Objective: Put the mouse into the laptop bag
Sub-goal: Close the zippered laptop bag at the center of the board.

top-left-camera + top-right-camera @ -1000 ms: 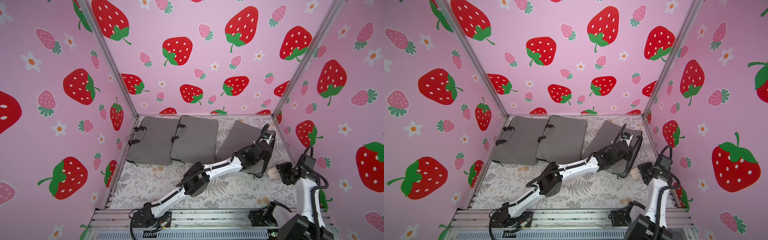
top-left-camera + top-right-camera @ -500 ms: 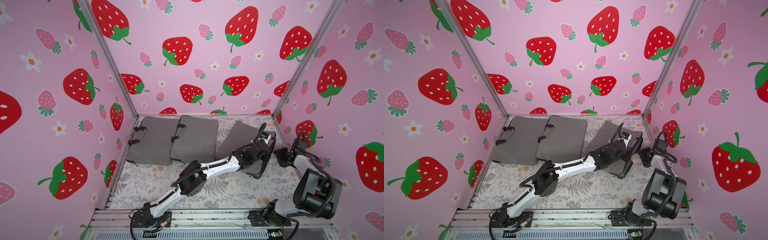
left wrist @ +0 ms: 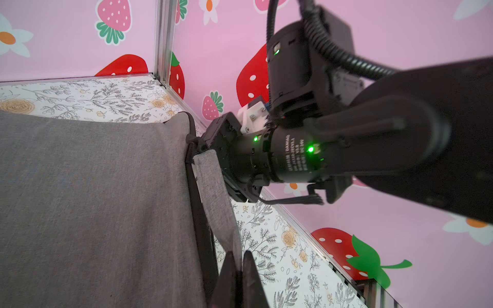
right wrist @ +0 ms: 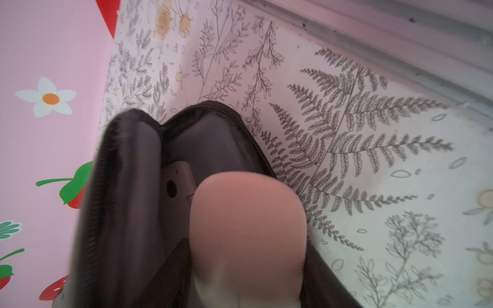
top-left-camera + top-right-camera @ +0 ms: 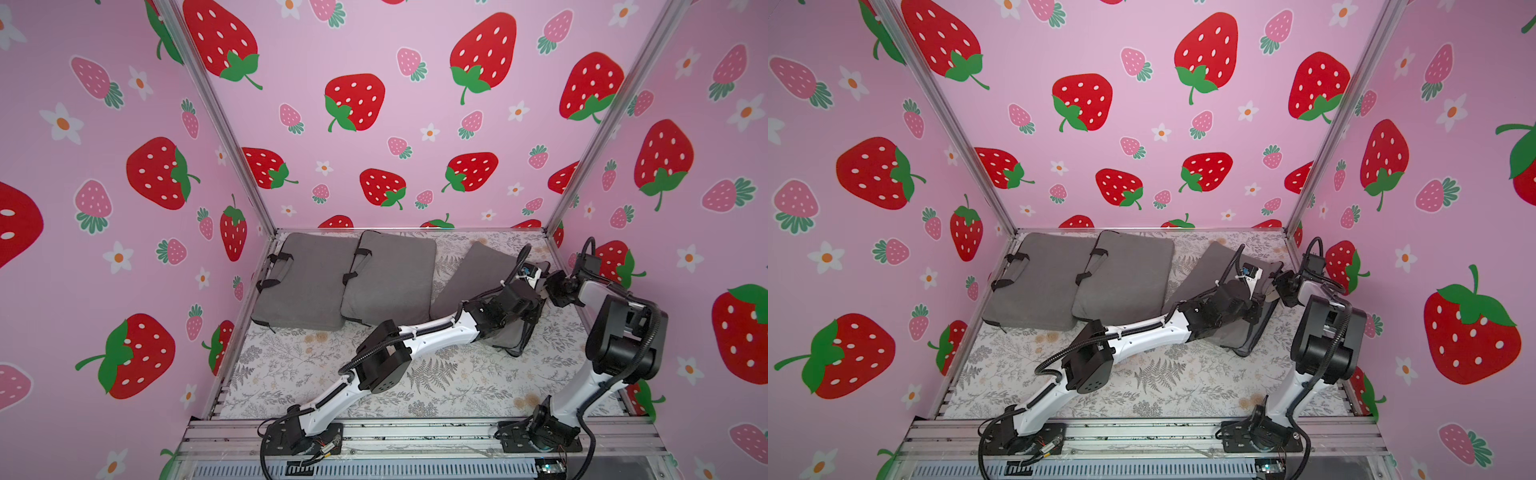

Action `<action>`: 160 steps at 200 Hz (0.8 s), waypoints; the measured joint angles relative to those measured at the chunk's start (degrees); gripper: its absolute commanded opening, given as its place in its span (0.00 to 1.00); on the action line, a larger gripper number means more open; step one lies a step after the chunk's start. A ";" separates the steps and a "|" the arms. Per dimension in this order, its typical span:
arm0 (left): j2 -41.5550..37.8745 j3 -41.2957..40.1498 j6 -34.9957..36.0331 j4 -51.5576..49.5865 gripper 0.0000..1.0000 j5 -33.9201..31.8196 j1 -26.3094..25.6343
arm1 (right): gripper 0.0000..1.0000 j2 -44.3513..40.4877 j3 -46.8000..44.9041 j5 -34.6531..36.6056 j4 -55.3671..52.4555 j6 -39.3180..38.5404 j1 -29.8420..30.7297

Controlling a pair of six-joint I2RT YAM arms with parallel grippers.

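Left hand: my left gripper (image 3: 238,262) is clenched on the grey handle strap (image 3: 213,192) of the laptop bag (image 5: 478,276). The strap is pinched flat between my two dark fingers.
Right hand: my right gripper (image 5: 1278,289) grasps the mouse (image 4: 248,226), with a dark finger on either side of it.
Mouse, place: it is at the far right of the floral mat (image 5: 436,386), at the bag's open mouth and near the right wall. In a top view only a pale sliver of the mouse (image 5: 1271,296) shows beyond my gripper.
Mouse, long axis: it runs out from my grip toward the opening, roughly right to left across the scene.
Mouse, heading: the rounded pinkish-beige end leads, pointing left into the gap between the bag's two flaps. I cannot tell whether it has crossed the zip.
Bag: it lies slanted at the far right of the mat, with its zip parted on the right side so the dark lining shows.
Inside the bag: a pale flat thing (image 4: 174,184) with a round dark spot sits just beside the mouse's leading end.
Other bags: two more grey bags (image 5: 303,286) (image 5: 390,278) lie flat side by side at the far left, well apart from both my hands.
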 measured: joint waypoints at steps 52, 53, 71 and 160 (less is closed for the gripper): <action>-1.36 -1.64 -0.07 0.98 0.00 -0.02 0.11 | 0.68 0.72 1.16 -0.98 0.81 -2.45 4.02; -1.40 -1.73 -0.09 1.05 0.00 -0.02 0.11 | 0.68 0.72 1.22 -0.92 0.81 -2.43 4.17; -1.57 -2.08 -0.09 1.20 0.00 -0.04 0.13 | 0.68 0.72 1.51 -0.31 0.81 -3.34 5.33; -2.19 -3.72 -0.59 2.93 0.00 -0.02 0.20 | 0.68 -0.74 0.96 3.15 -2.16 -5.79 5.49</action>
